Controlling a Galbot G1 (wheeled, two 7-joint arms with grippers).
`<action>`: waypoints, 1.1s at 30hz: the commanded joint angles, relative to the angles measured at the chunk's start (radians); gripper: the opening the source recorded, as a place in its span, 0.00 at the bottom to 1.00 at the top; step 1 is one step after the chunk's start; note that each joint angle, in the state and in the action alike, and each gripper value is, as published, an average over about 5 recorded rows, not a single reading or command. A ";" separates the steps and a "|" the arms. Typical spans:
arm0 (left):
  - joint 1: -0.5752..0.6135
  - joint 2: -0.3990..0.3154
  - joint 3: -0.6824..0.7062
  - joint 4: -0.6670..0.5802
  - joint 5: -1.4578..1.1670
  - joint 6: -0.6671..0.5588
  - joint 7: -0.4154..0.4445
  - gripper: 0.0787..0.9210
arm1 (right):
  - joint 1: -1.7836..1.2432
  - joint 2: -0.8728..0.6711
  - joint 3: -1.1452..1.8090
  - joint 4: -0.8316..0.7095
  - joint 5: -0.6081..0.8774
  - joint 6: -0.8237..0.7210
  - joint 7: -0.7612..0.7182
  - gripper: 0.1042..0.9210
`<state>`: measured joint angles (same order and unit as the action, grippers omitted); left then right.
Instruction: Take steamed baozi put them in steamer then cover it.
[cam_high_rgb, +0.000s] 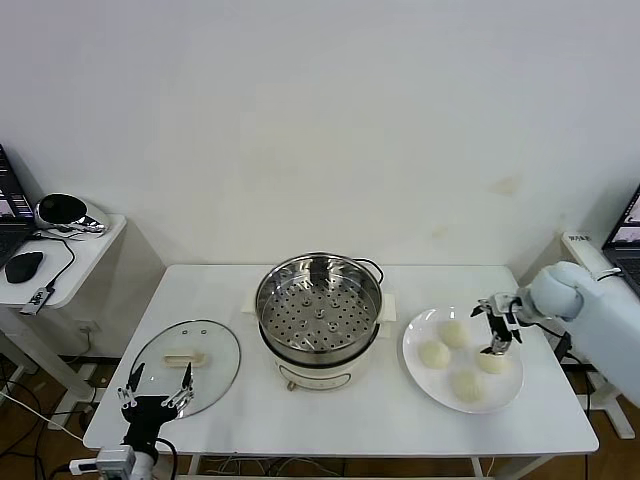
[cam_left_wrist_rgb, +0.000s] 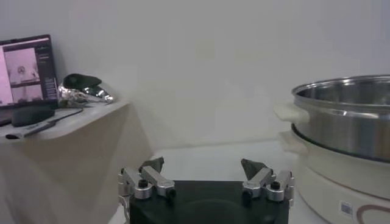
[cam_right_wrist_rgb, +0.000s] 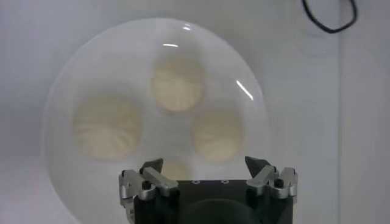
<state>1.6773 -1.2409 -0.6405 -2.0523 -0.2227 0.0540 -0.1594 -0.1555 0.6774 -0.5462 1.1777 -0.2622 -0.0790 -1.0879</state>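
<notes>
At the far left a small side table (cam_high_rgb: 95, 245) with a computer mouse (cam_high_rgb: 24, 266) stands apart from the white work table (cam_high_rgb: 330, 420). Near that table's front left corner the left gripper (cam_high_rgb: 157, 388) is parked just at the near edge of the cover (cam_high_rgb: 187, 367), its jaws spread wide with nothing held; the glass lid lies flat, handle up, probably set aside so the pot stays open for loading. At the centre the steamer (cam_high_rgb: 319, 318) is uncovered, its perforated tray bare. To the right a white plate (cam_high_rgb: 509, 392) carries the four steamed baozi (cam_high_rgb: 434, 354), none yet moved. The right gripper (cam_high_rgb: 497, 328) is poised over the plate above the rightmost bun, fingers fully apart and empty, apparently lined up for a first pick.
</notes>
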 joint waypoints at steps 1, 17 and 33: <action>0.001 0.001 -0.008 0.001 0.002 -0.001 0.001 0.88 | 0.099 0.089 -0.112 -0.122 -0.032 0.030 -0.044 0.88; 0.004 0.003 -0.022 0.012 0.008 -0.020 0.003 0.88 | 0.069 0.192 -0.071 -0.255 -0.086 0.036 0.006 0.88; 0.002 0.004 -0.024 0.017 0.012 -0.027 0.003 0.88 | 0.065 0.206 -0.062 -0.257 -0.092 0.025 0.015 0.70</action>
<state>1.6791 -1.2374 -0.6641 -2.0355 -0.2114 0.0268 -0.1569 -0.0913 0.8676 -0.6130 0.9388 -0.3488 -0.0532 -1.0766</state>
